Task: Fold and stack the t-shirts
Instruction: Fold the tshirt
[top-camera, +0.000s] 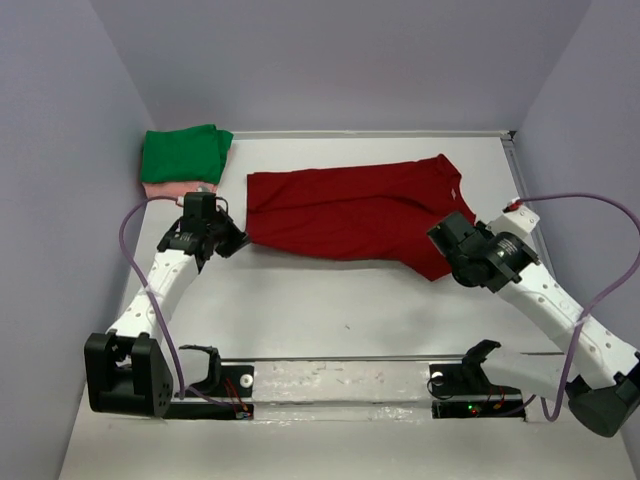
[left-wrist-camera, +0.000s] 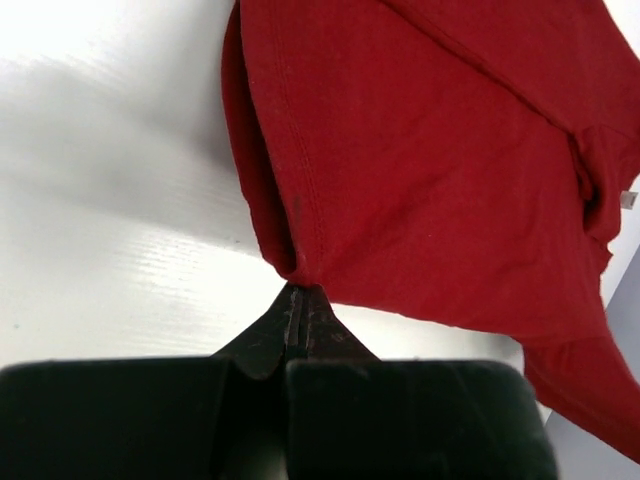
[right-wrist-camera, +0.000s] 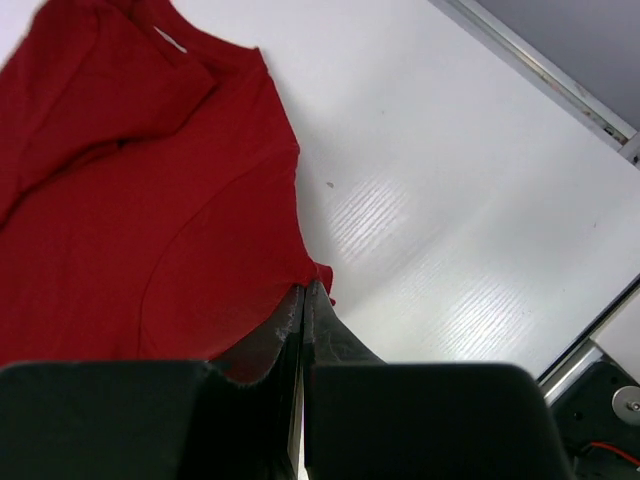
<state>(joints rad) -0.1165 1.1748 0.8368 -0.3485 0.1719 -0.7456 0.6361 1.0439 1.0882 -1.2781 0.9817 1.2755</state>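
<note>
Dark red cotton is held only at its extreme edge on both sides, and this is judged the chief risk. So little cloth is seen between the tips that a pull or lift could draw it free on one side, so that the fold would be laid askew or dropped. A second risk is noted: in the left wrist view more than one layer is gathered at the tip, and if a layer is missed the garment could open out when raised. Uneven travel of the two arms would be expected to twist or wrinkle the cloth.

The left jaws are seen fully closed, gripping the near left corner of the dark red t-shirt (top-camera: 350, 215) at its hem. The right jaws are likewise closed, with a small tuck of the near right edge, below the neck opening, caught at their tips.

The garment is spread across the middle of the white tabletop (top-camera: 330, 310), hem to the left and neck to the right. In the far left corner, well apart from it, a folded bright green t-shirt (top-camera: 185, 153) is stacked upon a pale pink t-shirt (top-camera: 165, 189), of which only an edge is visible.
</note>
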